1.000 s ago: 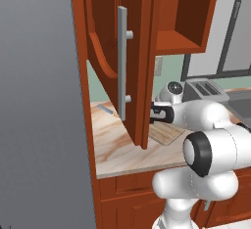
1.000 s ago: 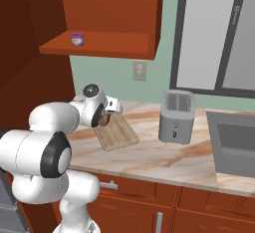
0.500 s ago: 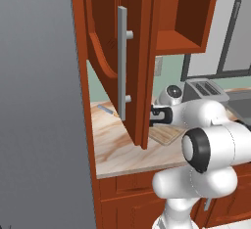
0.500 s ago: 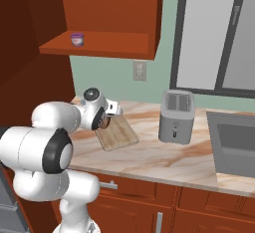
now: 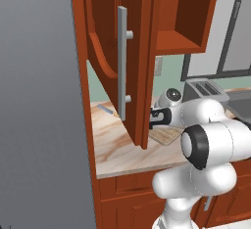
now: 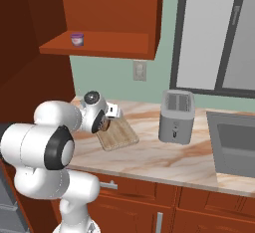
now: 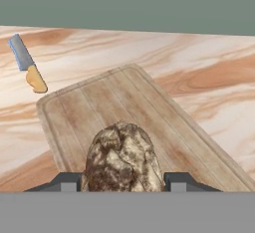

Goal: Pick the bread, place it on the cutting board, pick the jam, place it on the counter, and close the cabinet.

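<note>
Now your dark two-finger gripper pinches the lumpy, crusty brown bread above the grooved rectangular light-wood cutting board on the veined beige counter.

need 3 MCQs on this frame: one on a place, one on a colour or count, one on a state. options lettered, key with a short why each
1. Where is the jam?
A. On the cabinet shelf
B. On the cutting board
C. In the sink

2. What colour is the toaster?
A. Red
B. Grey
C. Green

3. What state is the gripper in?
A. Open, holding nothing
B. Shut on the bread
C. Shut on the knife

Key:
1. A, the small jar stands on the open shelf in the right base view.
2. B, its body is grey, standing on the counter.
3. B, in the hand view the bread sits between the two fingertips, over the cutting board; the knife lies apart on the counter.
</note>
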Robot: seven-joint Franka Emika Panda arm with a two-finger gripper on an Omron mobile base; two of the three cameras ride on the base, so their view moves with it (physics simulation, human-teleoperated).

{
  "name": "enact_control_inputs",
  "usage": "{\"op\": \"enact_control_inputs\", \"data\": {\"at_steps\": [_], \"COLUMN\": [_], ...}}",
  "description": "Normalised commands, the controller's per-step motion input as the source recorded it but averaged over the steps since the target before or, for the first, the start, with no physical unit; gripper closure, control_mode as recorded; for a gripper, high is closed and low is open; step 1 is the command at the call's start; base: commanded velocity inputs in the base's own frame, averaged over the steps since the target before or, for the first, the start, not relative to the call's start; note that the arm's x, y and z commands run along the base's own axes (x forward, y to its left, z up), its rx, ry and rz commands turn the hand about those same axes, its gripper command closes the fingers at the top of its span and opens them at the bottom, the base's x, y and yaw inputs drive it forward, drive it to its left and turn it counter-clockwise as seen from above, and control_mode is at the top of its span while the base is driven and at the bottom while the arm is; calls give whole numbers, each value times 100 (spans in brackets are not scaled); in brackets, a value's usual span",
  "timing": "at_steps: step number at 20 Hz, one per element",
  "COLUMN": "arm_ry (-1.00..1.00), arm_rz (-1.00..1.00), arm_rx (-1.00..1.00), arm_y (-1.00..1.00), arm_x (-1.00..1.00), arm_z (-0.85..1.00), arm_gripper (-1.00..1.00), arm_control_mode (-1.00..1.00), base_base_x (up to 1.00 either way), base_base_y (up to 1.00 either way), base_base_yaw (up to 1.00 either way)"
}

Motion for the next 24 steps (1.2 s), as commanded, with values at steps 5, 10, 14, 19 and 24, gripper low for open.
{"op": "enact_control_inputs", "data": {"at_steps": [5, 10, 14, 19, 24], "arm_ry": [0, 0, 0, 0, 0], "arm_rz": [0, 0, 0, 0, 0], "arm_rx": [0, 0, 0, 0, 0], "arm_y": [-1, -6, -7, -4, -1], "arm_x": [1, 6, 12, 13, 4], "arm_z": [-6, 0, 0, 0, -8], "arm_gripper": [100, 100, 100, 100, 100], "arm_control_mode": [-100, -100, -100, -100, -100], "base_base_x": [0, 0, 0, 0, 0], "base_base_y": [0, 0, 0, 0, 0], "base_base_yaw": [0, 0, 0, 0, 0]}}
